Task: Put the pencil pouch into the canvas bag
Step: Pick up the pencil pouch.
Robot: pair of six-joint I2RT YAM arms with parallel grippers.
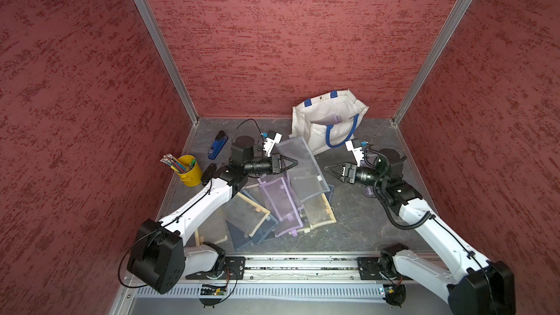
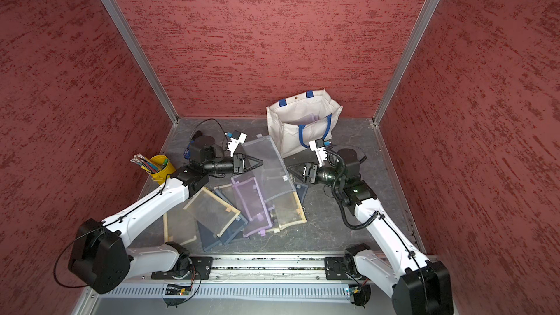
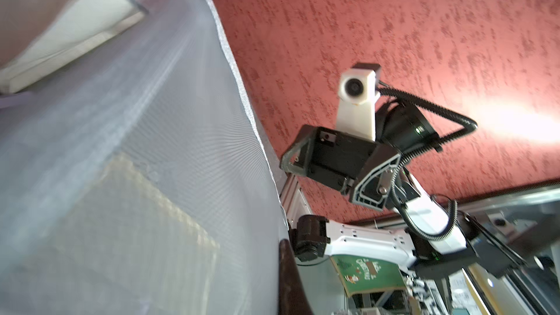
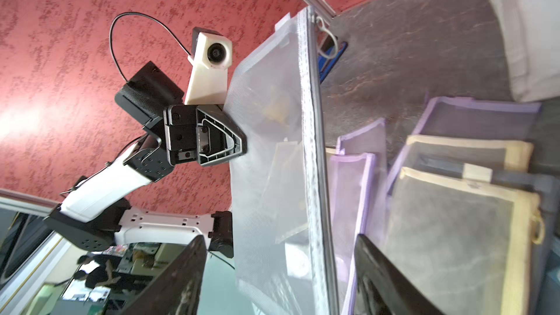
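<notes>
A grey see-through mesh pencil pouch (image 1: pixel 303 165) (image 2: pixel 269 165) is raised over the pile. My left gripper (image 1: pixel 292 163) (image 2: pixel 257 163) is shut on its left side. In the left wrist view the pouch (image 3: pixel 136 146) fills the left half, and only one dark finger (image 3: pixel 292 280) shows beside it. My right gripper (image 1: pixel 328 169) (image 2: pixel 292 171) (image 4: pixel 278 268) is open at the pouch's right edge. The zipper side of the pouch (image 4: pixel 272 146) hangs just beyond its spread fingers. The off-white canvas bag (image 1: pixel 315 134) (image 2: pixel 288 137) with blue handles stands open at the back wall, behind the pouch.
A pile of purple, beige and dark blue mesh pouches (image 1: pixel 281 204) lies on the grey table under the raised one. A purple pouch (image 1: pixel 328 119) shows inside the bag. A yellow bucket of pencils (image 1: pixel 189 171) and a blue stapler (image 1: pixel 216 145) sit at the left. Red walls enclose three sides.
</notes>
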